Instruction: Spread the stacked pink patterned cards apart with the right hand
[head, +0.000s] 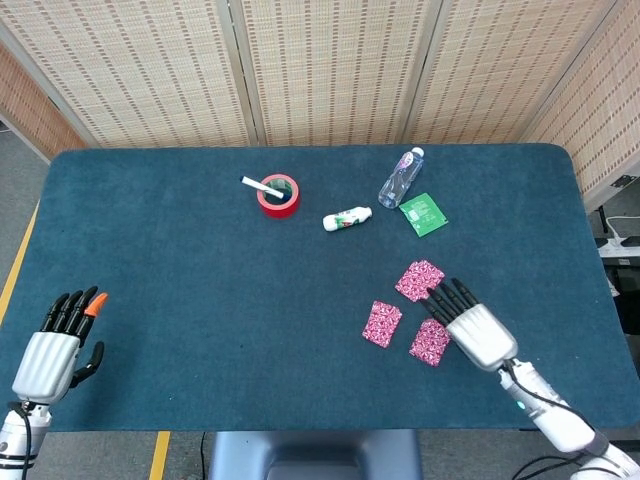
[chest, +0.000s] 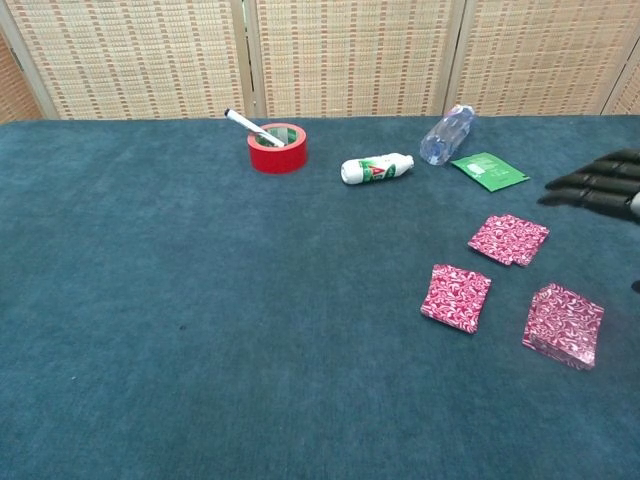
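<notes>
Watching our right robot hand (head: 478, 328) hovering open, holding nothing, beside three pink cards (chest: 457, 297); red tape roll (chest: 277, 147) is holding a marker (chest: 243, 123); only head view shows our open left robot hand (head: 55, 348).

No lettering can be read anywhere: the print on the small white bottle (chest: 375, 169), on the green packet (chest: 489, 168) and on the clear water bottle's (chest: 446, 134) label is too small and blurred to make out.
</notes>
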